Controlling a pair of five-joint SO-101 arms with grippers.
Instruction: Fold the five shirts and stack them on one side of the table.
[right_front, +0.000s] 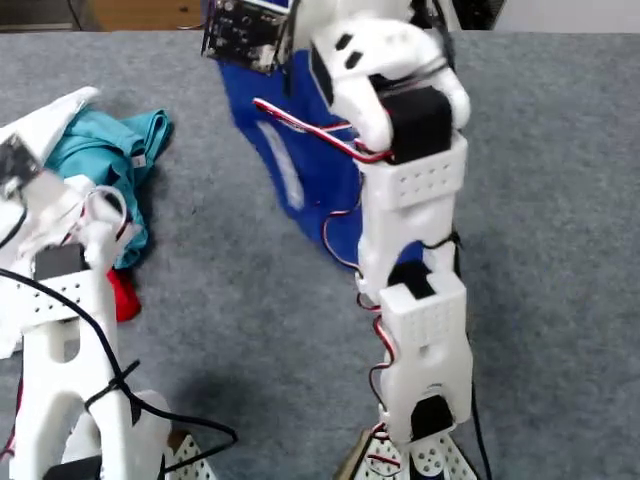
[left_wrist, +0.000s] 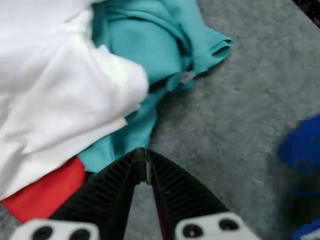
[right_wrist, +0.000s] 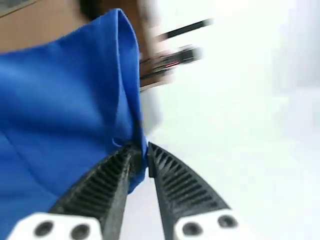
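In the high view, the right arm stands tall in the middle of the frame. It carries the blue shirt up at the upper centre, so that the cloth hangs down toward the grey worktop. This looks like a lift to let the garment drop open before it is laid flat for folding. At the left edge a loose heap waits: a white shirt lies uppermost, a teal shirt spills out to its right, and a strip of red shirt peeks out below. The left arm rises from the lower left and bends over this heap, moving near what is probably the next garment. In the left wrist view, the left gripper has its fingers closed tip to tip with nothing between them. They are just over the hem of the teal shirt where it meets the red shirt. The white shirt overlaps both, and bare worktop lies beside them, so none of these three is folded or stacked yet. In the right wrist view, the right gripper has its fingers pinched on a gathered edge of the blue shirt. The fabric fans away from the pinch with the room behind it. Holding it by the edge probably lets the weight of the cloth pull out the creases.
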